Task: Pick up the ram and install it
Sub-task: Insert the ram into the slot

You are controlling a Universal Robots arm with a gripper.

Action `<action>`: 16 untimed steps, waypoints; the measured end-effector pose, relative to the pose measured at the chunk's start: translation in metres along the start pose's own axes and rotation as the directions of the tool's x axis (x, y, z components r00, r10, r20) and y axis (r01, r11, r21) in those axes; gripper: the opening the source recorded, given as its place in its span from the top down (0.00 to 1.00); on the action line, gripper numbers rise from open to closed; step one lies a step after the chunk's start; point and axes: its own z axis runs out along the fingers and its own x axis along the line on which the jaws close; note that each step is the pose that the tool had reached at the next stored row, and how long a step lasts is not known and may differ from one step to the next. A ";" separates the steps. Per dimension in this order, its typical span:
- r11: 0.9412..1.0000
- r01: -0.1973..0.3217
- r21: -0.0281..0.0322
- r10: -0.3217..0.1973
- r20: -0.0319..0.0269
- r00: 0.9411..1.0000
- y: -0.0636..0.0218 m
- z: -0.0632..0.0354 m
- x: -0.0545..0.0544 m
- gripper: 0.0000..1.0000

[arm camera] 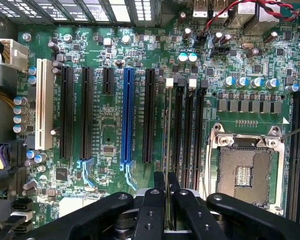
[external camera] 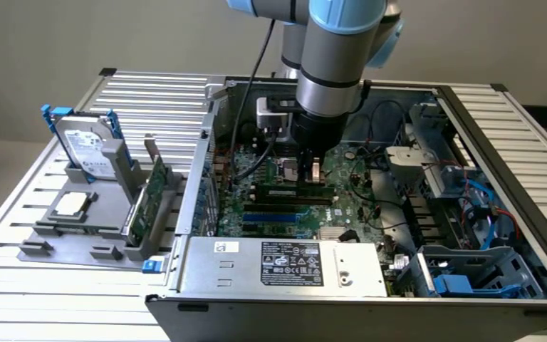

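- The slatted surface (external camera: 150, 92) carries everything: a grey tray (external camera: 40, 235) of spare parts on the exterior view's left, and an open computer case (external camera: 190, 206) beside it.
- Inside the case lies the big green motherboard (arm camera: 110, 130). The robot arm (external camera: 335, 64) reaches straight down over it.
- The gripper (arm camera: 166, 187) is squeezed narrow. Its two black fingers pinch the ram (arm camera: 168, 130) between them, one on each flat side.
- The ram shows here as a very thin line because it is seen from its top edge. It stands upright, in line with one of the black memory slots (arm camera: 189, 130), the one nearest the long card slots. I cannot tell if it is pushed all the way in.
- How it will handle, as I judge it: the ram is light, thin and stiff, so it needs only a gentle squeeze.
- It looks easy to break. Held crooked, it could bend or jam in the slot.
- The best place to hold it seems to be the middle of the flat sides, near the top edge, and that is where the fingers are.
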 end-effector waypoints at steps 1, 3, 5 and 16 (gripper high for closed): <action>1.000 0.000 0.000 0.000 0.000 1.000 0.0000 0.0001 0.000 0.86; 1.000 0.000 0.000 0.000 0.000 1.000 0.0000 0.0007 -0.001 0.86; 1.000 0.000 0.000 0.000 0.000 1.000 -0.0001 0.0015 -0.002 0.86; 1.000 0.000 0.000 0.000 0.000 1.000 -0.0002 0.0045 -0.003 0.86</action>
